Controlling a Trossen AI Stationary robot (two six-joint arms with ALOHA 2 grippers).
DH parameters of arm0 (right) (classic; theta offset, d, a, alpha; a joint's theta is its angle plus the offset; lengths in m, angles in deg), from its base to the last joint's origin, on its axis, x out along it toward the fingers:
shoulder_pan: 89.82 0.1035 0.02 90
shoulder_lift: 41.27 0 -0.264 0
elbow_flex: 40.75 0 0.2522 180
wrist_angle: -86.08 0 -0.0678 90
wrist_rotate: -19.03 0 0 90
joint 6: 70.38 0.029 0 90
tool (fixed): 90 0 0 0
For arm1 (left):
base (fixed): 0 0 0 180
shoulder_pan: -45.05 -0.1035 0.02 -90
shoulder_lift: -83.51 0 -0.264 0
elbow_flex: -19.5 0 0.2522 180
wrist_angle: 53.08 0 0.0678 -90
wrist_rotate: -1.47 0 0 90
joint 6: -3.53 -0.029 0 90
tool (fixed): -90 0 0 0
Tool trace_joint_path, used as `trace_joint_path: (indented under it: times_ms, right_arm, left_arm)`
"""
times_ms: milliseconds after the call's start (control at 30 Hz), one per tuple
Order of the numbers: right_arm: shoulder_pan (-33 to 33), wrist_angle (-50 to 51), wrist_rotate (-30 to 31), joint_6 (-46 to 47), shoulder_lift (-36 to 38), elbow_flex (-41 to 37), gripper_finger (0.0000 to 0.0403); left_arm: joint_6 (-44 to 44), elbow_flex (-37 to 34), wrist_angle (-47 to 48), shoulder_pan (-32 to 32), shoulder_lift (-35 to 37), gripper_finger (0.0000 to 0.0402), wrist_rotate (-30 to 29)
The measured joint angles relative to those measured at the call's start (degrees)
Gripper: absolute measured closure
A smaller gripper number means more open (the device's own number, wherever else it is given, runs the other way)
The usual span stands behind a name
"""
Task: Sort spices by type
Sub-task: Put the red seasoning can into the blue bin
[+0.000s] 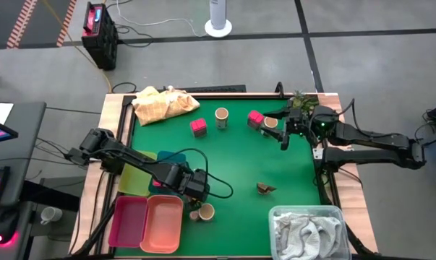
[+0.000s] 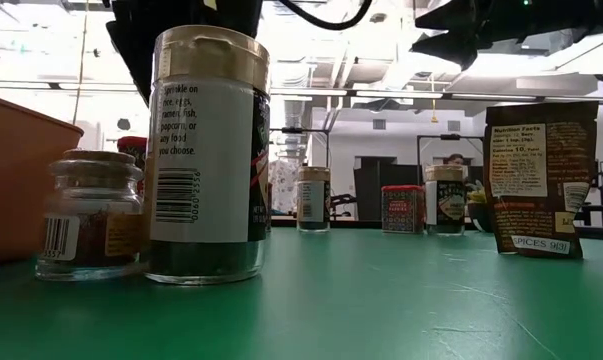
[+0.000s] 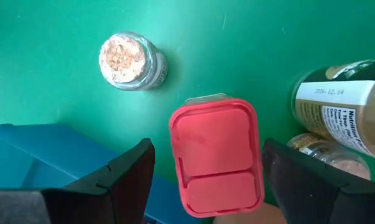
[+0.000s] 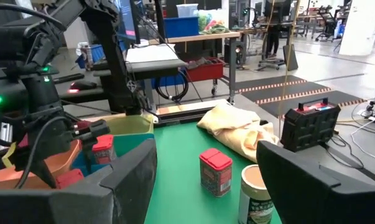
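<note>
Your left hand (image 1: 191, 189) hangs part open over a red tin (image 3: 216, 154) beside the bins; your right hand (image 1: 283, 136), also part open, hovers by a tan-lidded jar (image 1: 270, 123) at the table's (image 1: 239, 159) far right.

I count four red spice tins (image 1: 199, 127), three tall tan-lidded jars (image 1: 222, 115), two small jars (image 3: 128, 62), one brown pouch (image 1: 266, 188).
</note>
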Motion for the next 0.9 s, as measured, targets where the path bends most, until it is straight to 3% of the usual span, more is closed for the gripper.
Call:
trace_joint_path:
  times_ms: [667, 900]
  right_arm:
    - [0.0, 0.0, 0.0, 0.1, 0.0, 0.0, 0.0100]
    - [0.0, 0.0, 0.0, 0.1, 0.0, 0.0, 0.0100]
  left_arm:
    - [0.5, 0.5, 1.6, -0.8, 0.5, 0.0117, 4.1]
    - [0.8, 0.5, 1.1, -0.8, 0.5, 0.0078, 3.4]
